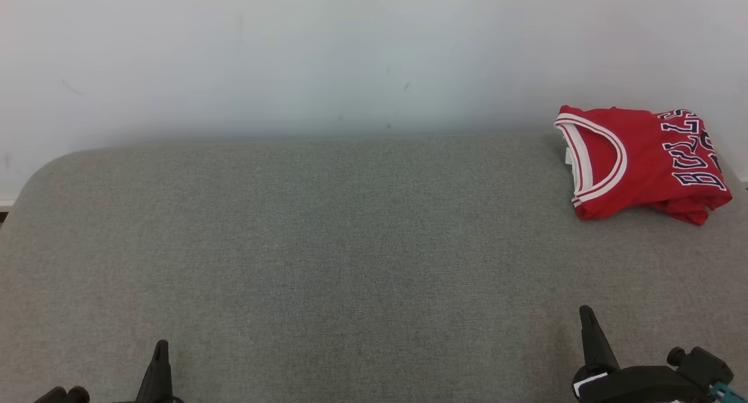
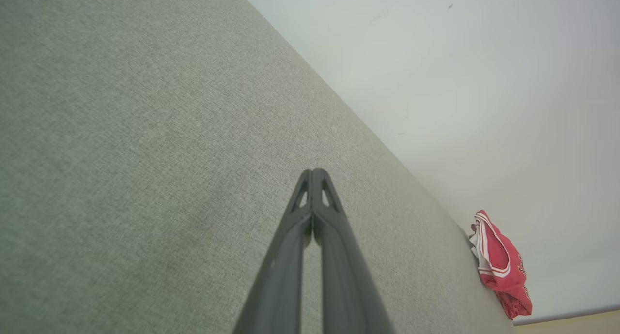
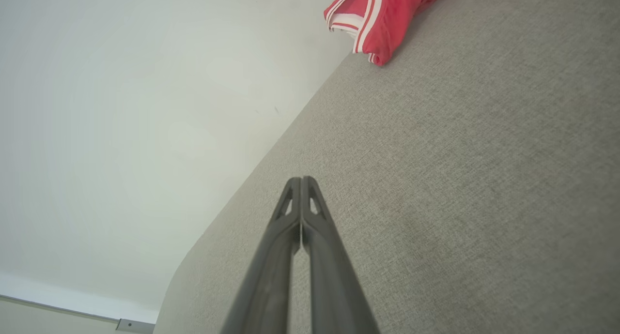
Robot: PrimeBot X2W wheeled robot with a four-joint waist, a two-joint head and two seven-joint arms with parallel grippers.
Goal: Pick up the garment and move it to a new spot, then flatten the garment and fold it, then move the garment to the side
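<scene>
Low over the grey cushion (image 1: 327, 245), left gripper (image 2: 313, 172) and right gripper (image 3: 301, 180) point forward, jaws clenched and empty, well apart from the folded red jersey (image 1: 637, 160).

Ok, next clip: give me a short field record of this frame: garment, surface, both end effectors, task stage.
garment: red jersey, folded, far right of the pad, by the wall
surface: grey fabric pad
left end effector: shut, empty, near edge
right end effector: shut, empty, clear of the jersey
task stage: looks finished, jersey folded and set aside
</scene>
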